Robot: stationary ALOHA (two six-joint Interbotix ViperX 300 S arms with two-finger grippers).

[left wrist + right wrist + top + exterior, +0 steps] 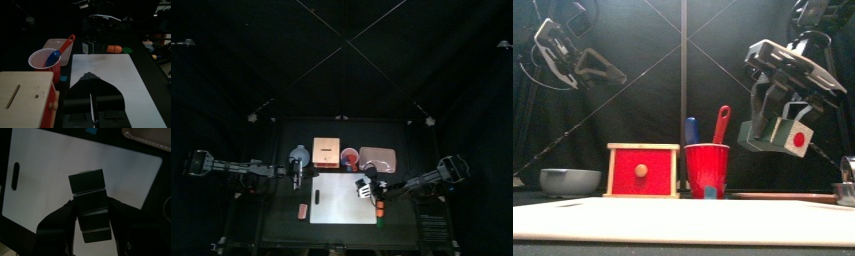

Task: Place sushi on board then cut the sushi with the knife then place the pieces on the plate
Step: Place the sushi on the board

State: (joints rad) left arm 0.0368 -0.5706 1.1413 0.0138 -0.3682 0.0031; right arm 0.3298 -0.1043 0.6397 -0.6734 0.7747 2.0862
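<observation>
The top camera hangs high above, looking down and a little backward over the table point(338, 238); the front camera sits at the table's front edge, level and close, facing the cup point(707, 172) and box point(643, 170) across the board point(673, 222). The left wrist camera looks along the board past the cup, the right wrist camera nearly straight down on it from close. All 4 share the board.

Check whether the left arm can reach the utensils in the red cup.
Probably yes: the empty left gripper is near the red cup, both utensils stick up clear, and the right gripper is off over the cutting board.
</observation>
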